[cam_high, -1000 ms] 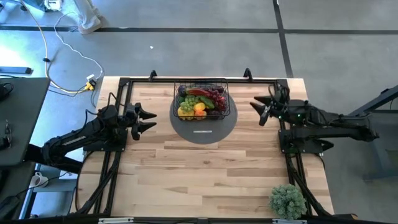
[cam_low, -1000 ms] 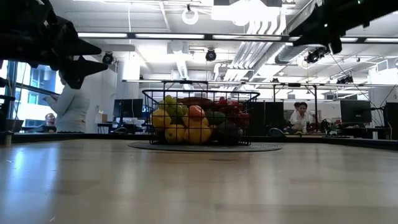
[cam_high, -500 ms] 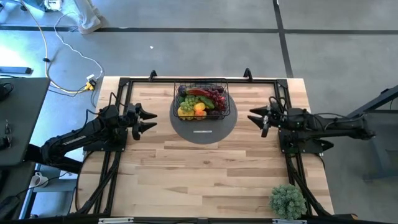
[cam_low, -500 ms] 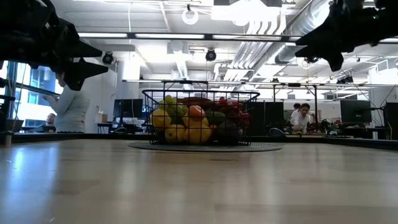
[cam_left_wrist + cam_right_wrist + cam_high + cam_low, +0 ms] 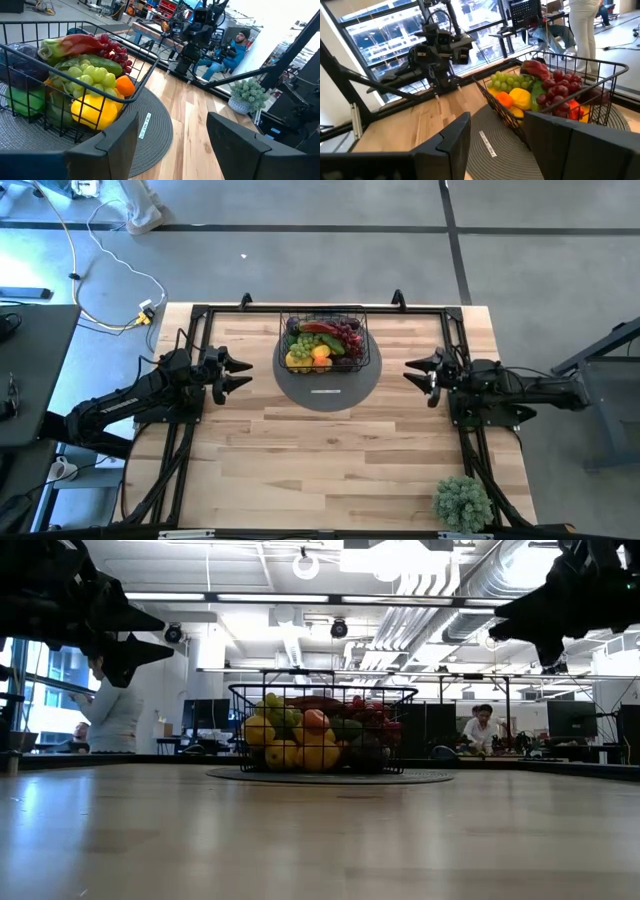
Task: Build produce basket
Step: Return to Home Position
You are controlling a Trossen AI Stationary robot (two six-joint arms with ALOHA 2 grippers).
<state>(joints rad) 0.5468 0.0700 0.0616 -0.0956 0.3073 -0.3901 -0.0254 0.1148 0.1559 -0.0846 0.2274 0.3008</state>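
- High view: the black wire basket sits at the 12 o'clock end of the wooden table, on the far half of a grey round mat. The produce is heaped inside it, and I see none lying loose on the table. My left gripper hangs off the table at the mat's 9 o'clock, fingers spread and empty. My right gripper hangs at the mat's 3 o'clock, also spread and empty. Both are clear of the basket. A potted plant stands at the table's 5 o'clock corner.
- Low view: the basket is filled to about rim height. My left gripper shows at 10 o'clock and my right gripper at 2 o'clock, both above the rim.
- Left wrist view: past my open fingers I see a yellow bell pepper pressed against the mesh, with green grapes above it. A seated person is in the room beyond.
- Right wrist view: my open fingers frame the mat and the basket, with red grapes near the top. A person stands behind.
- Handling, as I judge it: the wire looks stiff and should not crush. Loaded, the basket will likely be heavier, and its pieces may shift if it is tilted. I would pinch the top rim wire on a short side and keep it level. The pieces look like smooth, light plastic, so the round ones may slip or roll. The knobbly grape bunches should grip more easily.
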